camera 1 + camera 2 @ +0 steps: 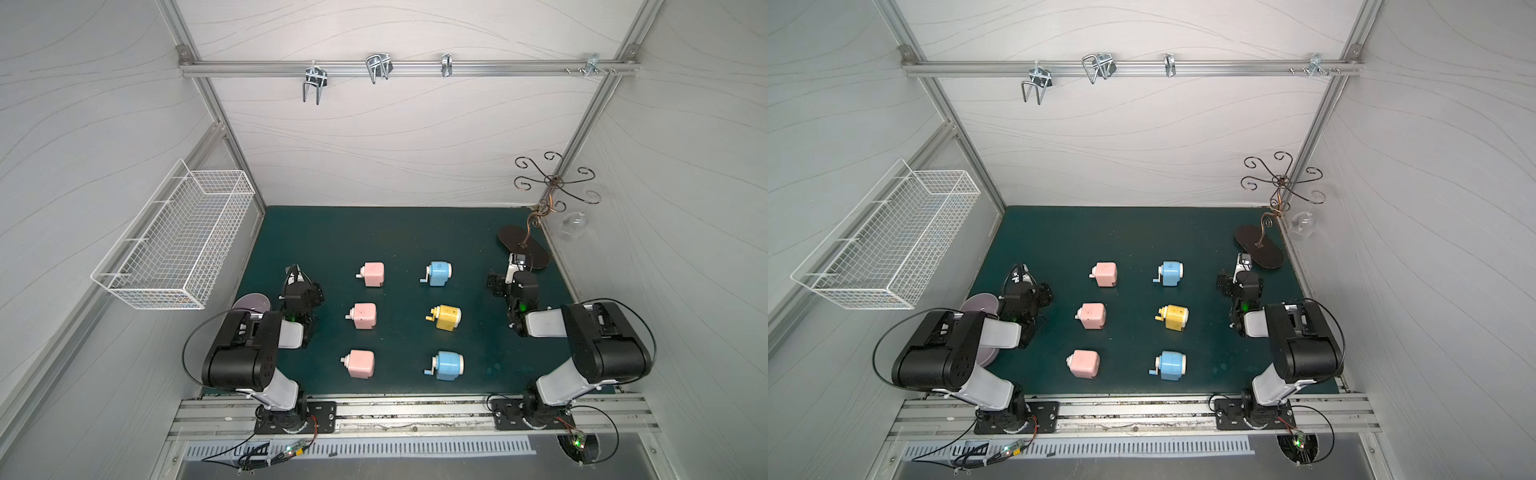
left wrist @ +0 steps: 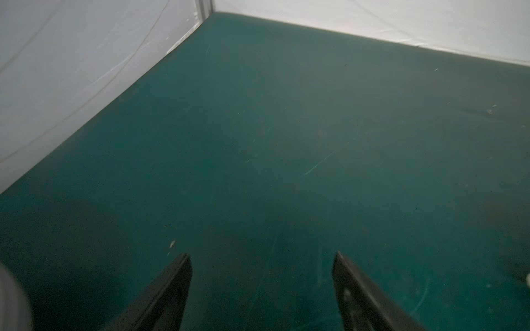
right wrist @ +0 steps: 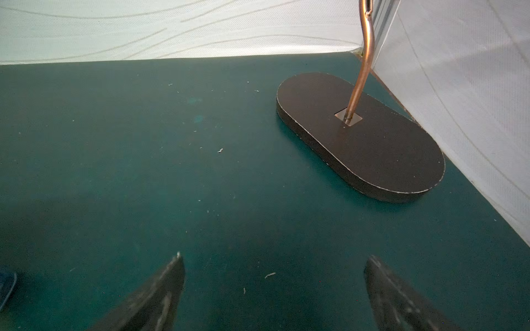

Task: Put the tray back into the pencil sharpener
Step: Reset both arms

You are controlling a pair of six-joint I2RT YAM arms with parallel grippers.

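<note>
Left pincer (image 2: 262,254) and right pincer (image 3: 275,256) gape, empty, over the bench (image 1: 399,241). Six sharpeners (image 1: 446,316) sit mid-frame in both top views; whether each holds its tray cannot be told.

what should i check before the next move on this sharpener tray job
1. left claw open and empty: ok, only bare mat ahead of it.
2. right claw open and empty: ok.
3. right claw apart from the stand base: ok.
4. loose tray in sight: not ok, none shows in any view.
5. sharpener lacking its tray picked out: cannot tell; the pink sharpeners, blue sharpeners and yellow sharpener show no open slot from above.
</note>
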